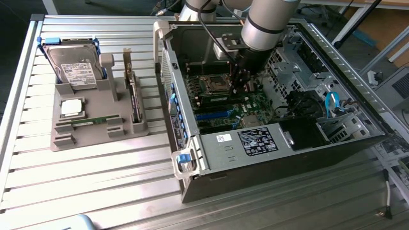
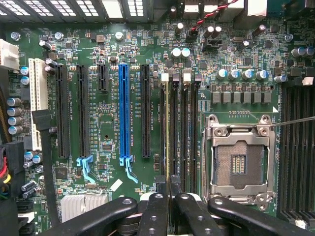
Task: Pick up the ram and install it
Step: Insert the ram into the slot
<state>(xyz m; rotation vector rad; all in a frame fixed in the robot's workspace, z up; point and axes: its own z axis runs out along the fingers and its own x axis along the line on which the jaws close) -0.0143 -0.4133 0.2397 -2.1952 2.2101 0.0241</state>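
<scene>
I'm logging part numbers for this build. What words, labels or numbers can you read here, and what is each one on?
No text here can be quoted as it reads.
Hard drive, white label: print too small to read.
Computer case, black sticker: white text and symbols, too small.
Computer case, small white sticker: blurred.
Motherboard, white lettering beside the expansion slots: too blurred to read.

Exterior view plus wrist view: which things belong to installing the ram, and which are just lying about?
In the job: gripper, shut on the ram held edge-on; memory slots beneath it; open computer case.
Lying about: hard drive, processor chip, expansion card and another green stick, all in the grey tray beside the case.
</scene>
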